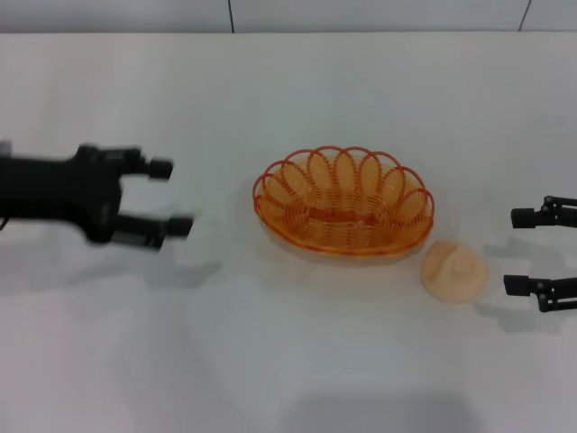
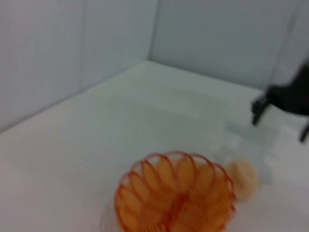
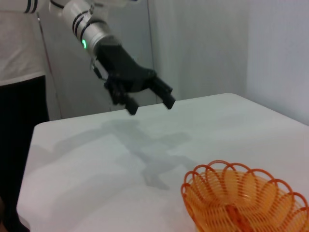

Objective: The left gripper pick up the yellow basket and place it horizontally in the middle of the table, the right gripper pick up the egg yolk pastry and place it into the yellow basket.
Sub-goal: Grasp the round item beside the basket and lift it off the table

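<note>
The yellow basket (image 1: 343,202) sits upright on the white table (image 1: 288,361), a little to the right of the middle in the head view, its long axis running side to side and its looped rim facing up. Nothing lies inside it. The egg yolk pastry (image 1: 454,270) rests on the table just outside the basket, at about four o'clock from the basket's centre, very near the rim — whether it actually touches the wire cannot be told.

The left gripper (image 1: 171,196) is above the table at nine o'clock from the basket, well apart from it, its fingers spread and pointing toward the basket with nothing between them. The right wrist view shows the same claw (image 3: 150,99) in the air over the far side of the table, fingers apart, its shadow lying on the surface below, and a green light glowing on the pale arm segment behind it.

The right gripper (image 1: 518,251) is at the right edge of the head view, at three o'clock from the pastry and near it, with one black finger (image 1: 526,216) higher in the view and the other lower. The fingers are wide apart and empty; the pastry lies just beyond their tips, roughly level with the lower finger.

From the left wrist view the basket (image 2: 175,195) is nearest, with the pastry (image 2: 244,178) tucked beside its rim and the right gripper (image 2: 280,118) farther off — its fingers open there too.
</note>
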Robot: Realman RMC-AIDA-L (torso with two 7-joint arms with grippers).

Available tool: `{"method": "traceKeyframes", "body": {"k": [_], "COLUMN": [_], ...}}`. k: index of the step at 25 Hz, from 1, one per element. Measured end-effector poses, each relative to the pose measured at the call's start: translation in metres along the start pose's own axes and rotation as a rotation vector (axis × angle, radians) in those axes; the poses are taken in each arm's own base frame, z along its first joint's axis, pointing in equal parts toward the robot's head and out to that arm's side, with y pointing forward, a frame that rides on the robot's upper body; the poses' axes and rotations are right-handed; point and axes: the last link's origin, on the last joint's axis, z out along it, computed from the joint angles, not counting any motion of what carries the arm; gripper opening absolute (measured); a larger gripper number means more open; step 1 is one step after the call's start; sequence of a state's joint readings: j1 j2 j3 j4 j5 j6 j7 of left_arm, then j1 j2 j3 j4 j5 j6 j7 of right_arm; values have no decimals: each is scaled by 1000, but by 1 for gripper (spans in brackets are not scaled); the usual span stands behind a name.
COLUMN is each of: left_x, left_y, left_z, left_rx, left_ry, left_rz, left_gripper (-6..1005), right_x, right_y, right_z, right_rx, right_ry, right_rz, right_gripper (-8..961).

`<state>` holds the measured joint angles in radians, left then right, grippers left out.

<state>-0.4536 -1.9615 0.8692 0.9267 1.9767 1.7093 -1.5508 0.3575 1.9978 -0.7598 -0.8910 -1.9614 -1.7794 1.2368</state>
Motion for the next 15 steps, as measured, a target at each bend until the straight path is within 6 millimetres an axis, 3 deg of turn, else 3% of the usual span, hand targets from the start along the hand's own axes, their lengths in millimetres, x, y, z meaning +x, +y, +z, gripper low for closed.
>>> {"method": "traceKeyframes", "body": {"k": [7,15], "left_x": [-31,-44], "left_y": [15,19], "left_z": [-12,-13], "left_rx": [26,52], "left_ry": [3,7], "left_rz": [87,65], "left_gripper": [893,893], "right_x": [0,-1], "right_y": [-1,-11], "right_z": [2,24], "right_rx": [2,2], "right_ry": [9,105], "right_rz": [74,154], "right_gripper": [840,801]}}
